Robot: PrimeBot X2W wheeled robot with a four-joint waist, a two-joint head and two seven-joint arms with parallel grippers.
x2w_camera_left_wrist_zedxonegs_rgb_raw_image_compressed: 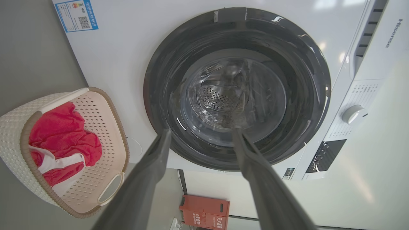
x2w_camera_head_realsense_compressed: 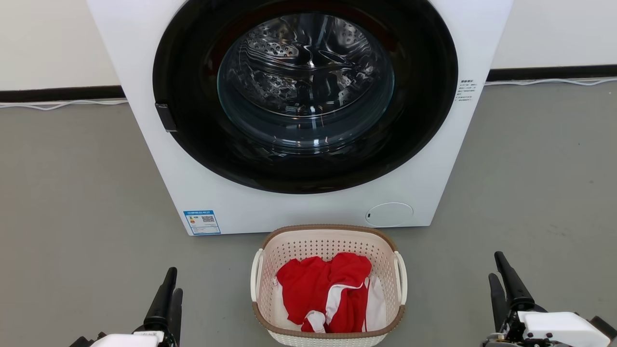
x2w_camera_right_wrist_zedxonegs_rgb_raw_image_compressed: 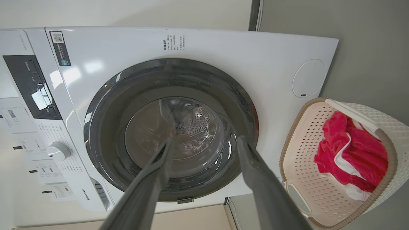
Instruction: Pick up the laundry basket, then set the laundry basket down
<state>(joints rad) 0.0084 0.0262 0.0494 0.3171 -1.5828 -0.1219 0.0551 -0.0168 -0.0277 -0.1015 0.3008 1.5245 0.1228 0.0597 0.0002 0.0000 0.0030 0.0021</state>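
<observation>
Grey floor (x2w_camera_head_realsense_compressed: 72,217), with a white front-loading washer (x2w_camera_head_realsense_compressed: 144,72) and its dark round door behind. The small cream perforated plastic laundry basket (x2w_camera_head_realsense_compressed: 328,226) with a brown rim sat on the floor just in front of the washer, centred between the arms, with red-and-white cloth (x2w_camera_head_realsense_compressed: 318,284) inside. Both the left gripper (x2w_camera_head_realsense_compressed: 174,282) and the right gripper (x2w_camera_head_realsense_compressed: 496,266) had jaws spread wide, holding nothing, well apart from the basket and about equally near. Its white side handles (x2w_camera_head_realsense_compressed: 255,274) faced left and right, one per arm; the long axis looked left-right. Open floor on both flanks; the far rim was close to the washer, so little room forward.
</observation>
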